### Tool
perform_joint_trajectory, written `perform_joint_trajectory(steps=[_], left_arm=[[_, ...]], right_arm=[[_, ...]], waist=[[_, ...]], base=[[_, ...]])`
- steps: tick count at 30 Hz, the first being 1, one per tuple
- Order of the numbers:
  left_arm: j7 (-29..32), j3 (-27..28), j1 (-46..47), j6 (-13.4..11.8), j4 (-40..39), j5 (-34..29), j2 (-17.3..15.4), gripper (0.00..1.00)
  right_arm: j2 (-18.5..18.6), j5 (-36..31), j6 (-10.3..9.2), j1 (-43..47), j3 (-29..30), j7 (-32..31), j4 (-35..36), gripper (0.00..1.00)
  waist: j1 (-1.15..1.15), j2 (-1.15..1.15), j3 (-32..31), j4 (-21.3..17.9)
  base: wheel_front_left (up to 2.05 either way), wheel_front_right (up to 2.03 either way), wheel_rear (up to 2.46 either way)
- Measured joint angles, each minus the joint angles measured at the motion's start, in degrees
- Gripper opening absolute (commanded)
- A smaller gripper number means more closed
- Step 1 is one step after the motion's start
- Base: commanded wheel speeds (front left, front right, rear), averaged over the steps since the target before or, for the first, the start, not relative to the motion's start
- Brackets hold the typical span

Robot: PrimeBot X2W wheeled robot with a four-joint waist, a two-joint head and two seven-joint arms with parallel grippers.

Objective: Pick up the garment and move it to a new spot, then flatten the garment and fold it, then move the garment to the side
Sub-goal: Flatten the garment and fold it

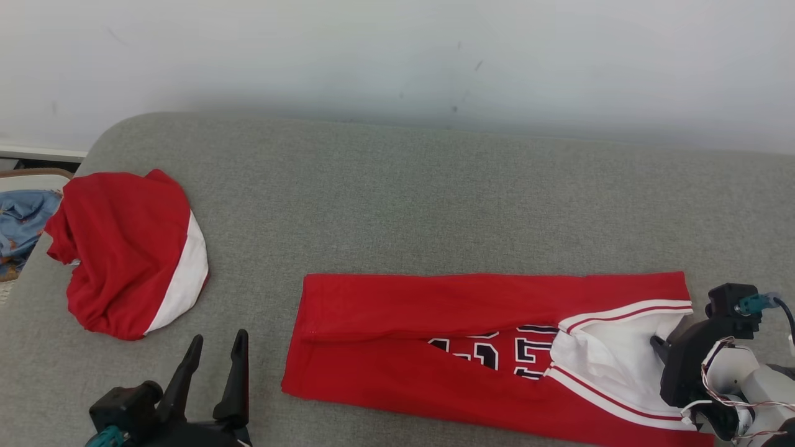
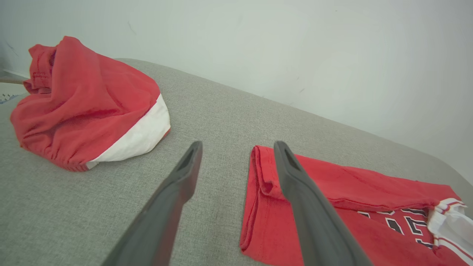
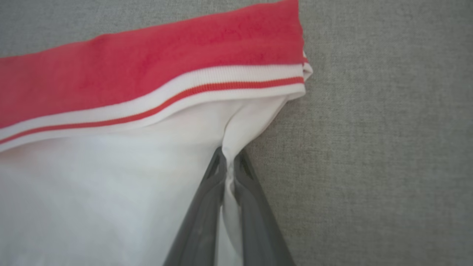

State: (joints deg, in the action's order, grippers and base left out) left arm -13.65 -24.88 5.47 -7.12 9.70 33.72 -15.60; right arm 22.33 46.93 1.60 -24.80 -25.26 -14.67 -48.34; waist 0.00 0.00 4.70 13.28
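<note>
1. Risk: the right pincer has only a thin pleat of the jersey's white part, right at its edge. A quick pull could slip it out.
2. Risk: the pinch looks like a single layer, judging by the thin fold between the fingers. Lifting could peel the layers apart and undo the long fold.
3. Risk: the left end is free, so dragging from the right alone could bunch or skew the jersey on the grey cushion.
4. Risk: a move leftward could run into the red-and-white heap near the cushion's left end.
5. Right pincer: fingers almost together, clamped on that white pleat at the jersey's right end.
6. Left pincer: fingers wide apart, gripping nothing, no contact that I can see. It sits near the jersey's left hem, between jersey and heap.
7. Jersey: lies flat as a long folded strip, from the front middle to the right of the cushion, well apart from the heap.
</note>
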Motion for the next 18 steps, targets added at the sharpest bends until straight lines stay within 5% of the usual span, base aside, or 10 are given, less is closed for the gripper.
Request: perform_joint_trajectory(steps=[18], left_arm=[[0.4, 0.5, -0.3, 0.0, 1.2, -0.2, 0.4, 1.0]], right_arm=[[1.2, 0.4, 2.07, -1.5, 1.1, 2.6, -3.0, 0.0]], waist=[[-0.01, 0.01, -1.9, -3.6]], base=[[0.0, 0.0, 0.0]])
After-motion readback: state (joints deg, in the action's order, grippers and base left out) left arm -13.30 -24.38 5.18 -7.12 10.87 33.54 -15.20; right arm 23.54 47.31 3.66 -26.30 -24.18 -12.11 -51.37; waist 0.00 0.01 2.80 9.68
